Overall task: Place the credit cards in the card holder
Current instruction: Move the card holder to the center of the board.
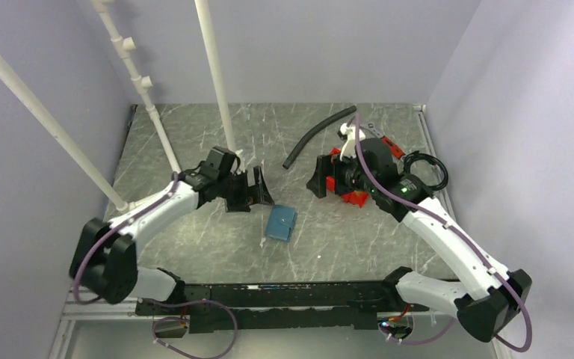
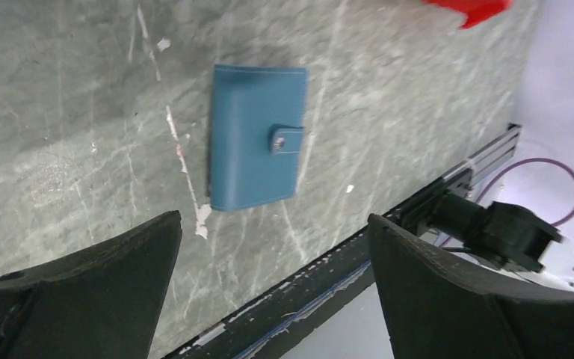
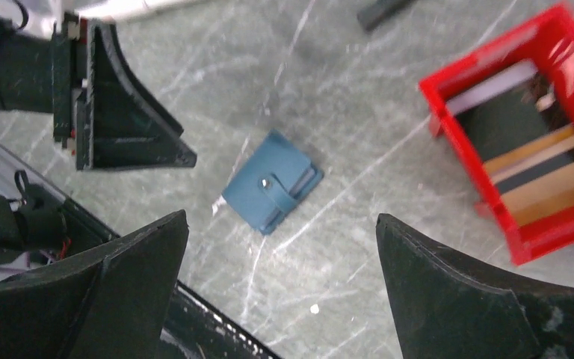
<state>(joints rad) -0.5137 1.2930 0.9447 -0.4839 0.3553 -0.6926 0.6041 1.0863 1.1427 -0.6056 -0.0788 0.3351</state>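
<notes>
The blue card holder [image 1: 280, 224] lies closed and flat on the marble table, its snap tab fastened; it also shows in the left wrist view [image 2: 258, 146] and the right wrist view [image 3: 273, 183]. The credit cards lie flat inside the red bin [image 3: 560, 228]: a tan-brown card [image 3: 549, 187] and a dark card [image 3: 516, 123]. My left gripper [image 1: 249, 193] [image 2: 273, 224] is open and empty, just up-left of the card holder. My right gripper [image 1: 336, 183] [image 3: 282, 221] is open and empty, above the table by the red bin [image 1: 355, 198].
A black hose [image 1: 318, 134] lies at the back centre. White pipes [image 1: 217, 75] rise at the back left. A coiled black cable [image 1: 426, 168] sits by the right wall. A black rail [image 1: 269, 295] runs along the table's near edge.
</notes>
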